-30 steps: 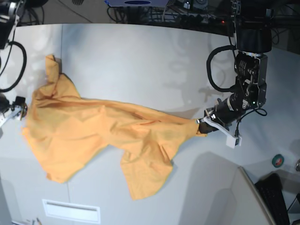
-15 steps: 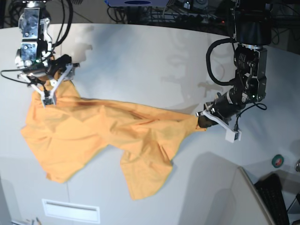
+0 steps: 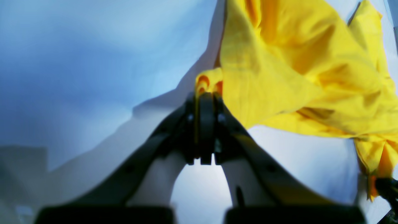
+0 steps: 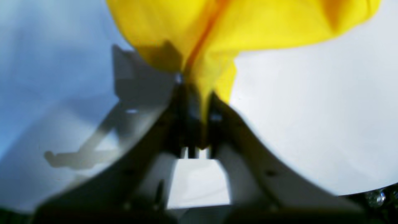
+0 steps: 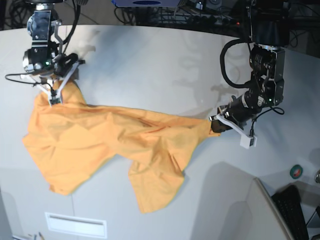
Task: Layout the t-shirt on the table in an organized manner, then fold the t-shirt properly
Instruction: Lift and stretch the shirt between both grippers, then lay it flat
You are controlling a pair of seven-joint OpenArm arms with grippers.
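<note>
Orange t-shirt (image 5: 110, 145) lies crumpled across the pale table (image 5: 150, 60), spread roughly from the base view's upper left toward its right, with one loose flap hanging down toward the near edge. Fabric wrinkled, not flat; no print visible on the side facing up.

Right gripper (image 5: 54, 92), at the base view's upper left: jaws pressed together on a bunched corner of the shirt. Its wrist view confirms it: right gripper (image 4: 194, 109) has a narrow fold of cloth (image 4: 217, 40) caught between the dark pads, the rest of the fabric fanning out above. Gripper shadow falls on the table to one side.

Left gripper (image 5: 220, 125), at the base view's right: also pinching the shirt, at the pointed end of the cloth where it tapers to a tip. Wrist view shows left gripper (image 3: 203, 102) closed tight, a small roll of fabric edge poking out just past the pads, shirt (image 3: 295, 62) billowing away to the right.

Cloth between the two grippers sags in folds on the table. A small round dark object (image 5: 297, 171) sits on the table near the right edge, well apart from the shirt.
</note>
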